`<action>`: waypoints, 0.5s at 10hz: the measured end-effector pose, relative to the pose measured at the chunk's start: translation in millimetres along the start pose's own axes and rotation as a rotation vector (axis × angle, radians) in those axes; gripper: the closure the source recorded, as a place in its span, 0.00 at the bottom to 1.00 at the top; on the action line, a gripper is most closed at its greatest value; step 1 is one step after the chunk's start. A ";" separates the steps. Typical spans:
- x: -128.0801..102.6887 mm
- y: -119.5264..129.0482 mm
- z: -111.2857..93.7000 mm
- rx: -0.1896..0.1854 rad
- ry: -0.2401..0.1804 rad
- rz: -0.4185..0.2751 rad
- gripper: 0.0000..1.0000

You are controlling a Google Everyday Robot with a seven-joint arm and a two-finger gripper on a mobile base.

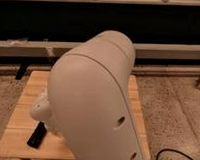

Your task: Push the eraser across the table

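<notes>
The eraser (pixel 37 135), a flat black block, lies near the front left corner of the light wooden table (pixel 26 97). The bulky white arm link (pixel 95 102) fills the middle of the camera view and hides most of the table top. My gripper (pixel 49 123) is at the end of the white wrist that shows at the link's left edge, low over the table and just right of the eraser. I cannot tell whether it touches the eraser.
A long pale ledge (pixel 25 47) runs along the dark wall behind the table. A black cable (pixel 177 157) lies on the speckled floor at the lower right. A dark post (pixel 21 71) stands at the table's back left corner.
</notes>
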 end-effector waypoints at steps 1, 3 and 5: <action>-0.6 -0.1 0.5 -0.001 -0.001 0.000 0.94; 2.0 -3.1 2.2 -0.008 0.002 -0.025 0.75; 0.8 -0.6 7.6 -0.030 0.013 -0.060 0.54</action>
